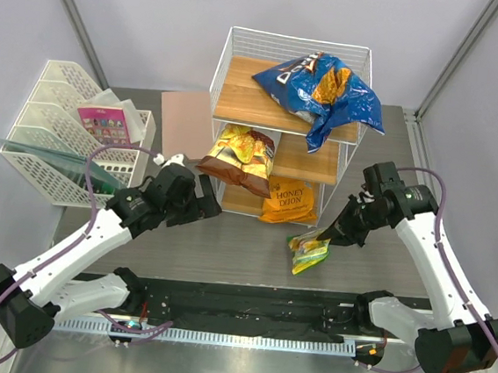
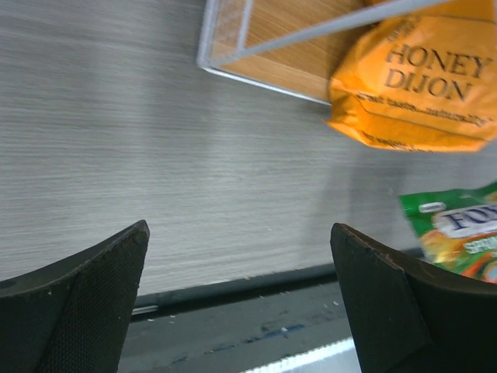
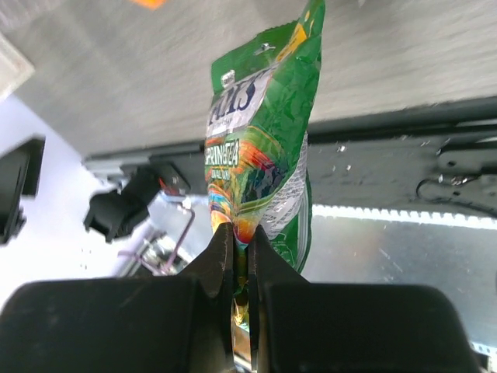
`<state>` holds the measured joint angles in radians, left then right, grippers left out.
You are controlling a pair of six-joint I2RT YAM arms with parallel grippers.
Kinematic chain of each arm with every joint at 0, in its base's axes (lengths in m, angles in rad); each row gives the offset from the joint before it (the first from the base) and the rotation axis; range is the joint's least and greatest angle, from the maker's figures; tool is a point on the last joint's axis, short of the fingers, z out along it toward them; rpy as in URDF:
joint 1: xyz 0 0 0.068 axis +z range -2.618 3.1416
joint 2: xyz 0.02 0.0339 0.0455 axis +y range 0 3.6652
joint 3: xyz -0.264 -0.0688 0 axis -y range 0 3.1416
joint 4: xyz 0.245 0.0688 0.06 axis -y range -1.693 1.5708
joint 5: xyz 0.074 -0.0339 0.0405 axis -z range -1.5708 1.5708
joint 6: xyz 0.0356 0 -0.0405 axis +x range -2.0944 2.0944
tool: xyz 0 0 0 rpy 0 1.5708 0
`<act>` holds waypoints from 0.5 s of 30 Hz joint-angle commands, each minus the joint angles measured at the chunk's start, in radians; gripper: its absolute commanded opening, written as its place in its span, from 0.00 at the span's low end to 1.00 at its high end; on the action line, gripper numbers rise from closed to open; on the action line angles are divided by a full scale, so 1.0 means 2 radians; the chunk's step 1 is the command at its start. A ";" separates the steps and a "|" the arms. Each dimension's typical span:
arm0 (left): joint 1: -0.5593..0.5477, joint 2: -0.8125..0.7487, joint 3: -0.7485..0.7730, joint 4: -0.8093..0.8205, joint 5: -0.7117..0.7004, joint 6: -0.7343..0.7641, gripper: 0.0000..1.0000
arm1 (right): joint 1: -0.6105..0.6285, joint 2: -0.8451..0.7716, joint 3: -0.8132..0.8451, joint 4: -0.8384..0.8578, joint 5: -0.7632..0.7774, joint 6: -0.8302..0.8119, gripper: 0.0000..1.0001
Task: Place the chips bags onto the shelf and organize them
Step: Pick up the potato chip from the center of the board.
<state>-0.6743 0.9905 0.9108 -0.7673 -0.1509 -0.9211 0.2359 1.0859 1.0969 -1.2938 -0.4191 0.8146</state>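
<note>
We find the right fingers (image 3: 220,260) clamped on the green bag (image 3: 260,140) by a thin edge; it may slip before reaching the shelf (image 1: 244,98). Left fingers (image 2: 85,287) stand apart, empty.

Shelf (image 1: 241,89) stands at far centre of table (image 1: 226,246). Top board: Doritos bag (image 1: 329,88), right half, hanging over the front-right edge. Middle board: another bag (image 1: 239,155), left side, jutting out past the front. Bottom board: Honey Dijon bag (image 1: 290,201), right of centre, leaning out the front. Small bag (image 1: 307,250) in front of the shelf, just before the Honey Dijon bag, at the tip of the right gripper (image 1: 331,237), which is to its right. Left gripper (image 1: 205,198) just left of the shelf's bottom front corner. File tray (image 1: 46,145) at table's far left, card packet (image 1: 105,124) in it; flat sheet (image 1: 185,120) on table between tray and shelf
</note>
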 commanded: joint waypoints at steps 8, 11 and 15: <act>0.001 0.002 -0.030 0.061 0.218 -0.032 0.92 | 0.055 -0.057 -0.113 0.059 -0.040 0.096 0.01; 0.002 -0.002 -0.043 0.054 0.250 -0.042 0.91 | 0.066 -0.059 -0.150 0.101 -0.014 0.110 0.01; 0.001 -0.034 -0.080 0.065 0.276 -0.061 0.89 | 0.069 -0.065 -0.165 0.158 0.010 0.128 0.01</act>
<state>-0.6739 0.9928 0.8101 -0.6724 0.2703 -0.9966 0.3649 0.9821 0.7719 -1.1469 -0.4248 0.9932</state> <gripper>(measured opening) 0.906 0.071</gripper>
